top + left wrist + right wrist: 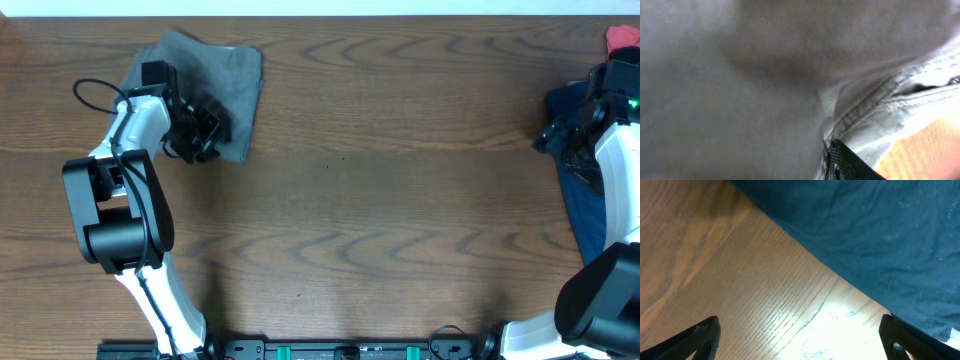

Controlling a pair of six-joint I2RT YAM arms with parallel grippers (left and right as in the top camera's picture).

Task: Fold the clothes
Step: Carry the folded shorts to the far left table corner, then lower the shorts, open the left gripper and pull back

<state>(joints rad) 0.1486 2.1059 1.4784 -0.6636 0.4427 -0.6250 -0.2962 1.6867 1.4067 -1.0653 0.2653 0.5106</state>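
Observation:
A grey folded garment [212,75] lies at the far left of the table. My left gripper [196,131] sits on its front edge. In the left wrist view the grey cloth [740,100] fills the frame, with a stitched seam [871,101] beside it. Only one finger [846,165] shows, and cloth is bunched against it. A dark blue garment [578,165] lies at the right edge under my right arm. My right gripper [800,340] is open and empty over bare wood, at the blue garment's left edge [875,235].
A red item [621,38] lies at the far right corner behind the blue garment. The brown wooden table [380,200] stretches between the two garments. A black cable [95,88] loops off the left arm.

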